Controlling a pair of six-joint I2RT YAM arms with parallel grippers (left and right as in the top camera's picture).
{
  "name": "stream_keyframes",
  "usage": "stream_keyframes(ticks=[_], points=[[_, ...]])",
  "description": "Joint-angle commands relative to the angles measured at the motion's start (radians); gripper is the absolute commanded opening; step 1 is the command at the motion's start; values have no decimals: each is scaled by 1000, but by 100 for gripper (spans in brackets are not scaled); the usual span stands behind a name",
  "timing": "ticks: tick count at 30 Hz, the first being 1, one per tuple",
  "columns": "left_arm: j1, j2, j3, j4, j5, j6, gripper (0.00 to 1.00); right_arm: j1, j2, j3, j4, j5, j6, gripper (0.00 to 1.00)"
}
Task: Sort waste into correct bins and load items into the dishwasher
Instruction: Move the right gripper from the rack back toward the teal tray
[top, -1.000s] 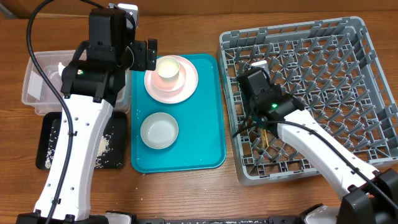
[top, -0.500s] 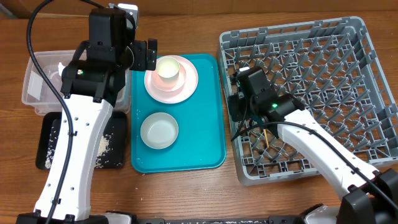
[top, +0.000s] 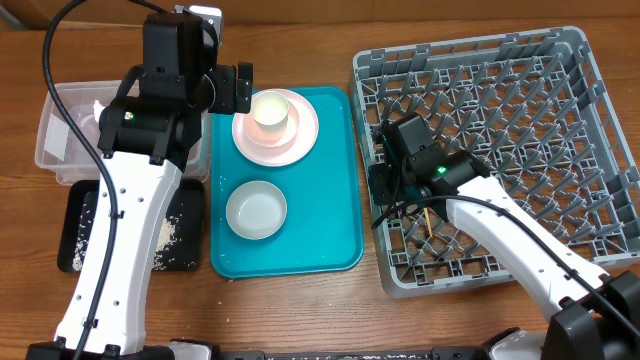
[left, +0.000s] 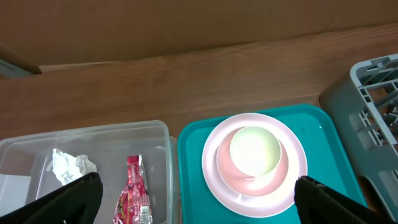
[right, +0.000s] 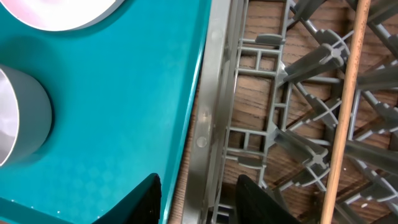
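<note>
My left gripper (top: 236, 90) (left: 199, 205) hangs wide open and empty over the seam between the clear tub (top: 62, 150) (left: 163, 134) and the teal tray. The tub holds a tissue wad (left: 71, 165) and a red wrapper (left: 134, 196). A white cup (top: 270, 112) (left: 254, 149) sits on the pink plate (top: 300, 140) (left: 214, 168). The white bowl (top: 256, 210) (right: 18, 118) is nearer the front. My right gripper (top: 384, 182) (right: 199, 208) is open, its fingers straddling the grey dishwasher rack's left wall (top: 368, 130) (right: 208, 124). A chopstick (top: 428, 218) (right: 345, 124) lies among the pegs.
The teal tray (top: 330, 220) (right: 112, 93) carries the plate and bowl between the bins and the rack. The black tray (top: 75, 245), strewn with rice grains, lies in front of the tub. Bare wooden table borders everything.
My right gripper has let go a little wider and swung left from above the chopsticks to the rack's left wall. The left arm has not moved.
</note>
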Motion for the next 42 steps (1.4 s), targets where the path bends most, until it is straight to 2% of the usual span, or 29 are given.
stream_keyframes(ticks=[1,5,18,24,27,31,42], points=[[4,-3,13,1,-9,19,100,-4,-10,-6,0,-10,26,39],[4,-3,13,1,-10,19,100,-4,-9,-7,-24,-10,93,40],[4,-3,13,1,-10,19,100,7,-8,-80,-9,-40,103,39],[4,-3,13,1,-10,19,100,7,-7,-83,18,-43,232,25],[4,-3,13,1,-10,19,100,8,-7,-83,25,-43,330,21],[4,-3,13,1,-10,19,100,8,-7,-83,26,-45,360,16],[4,-3,13,1,-10,19,100,8,-7,-83,73,-88,412,14]])
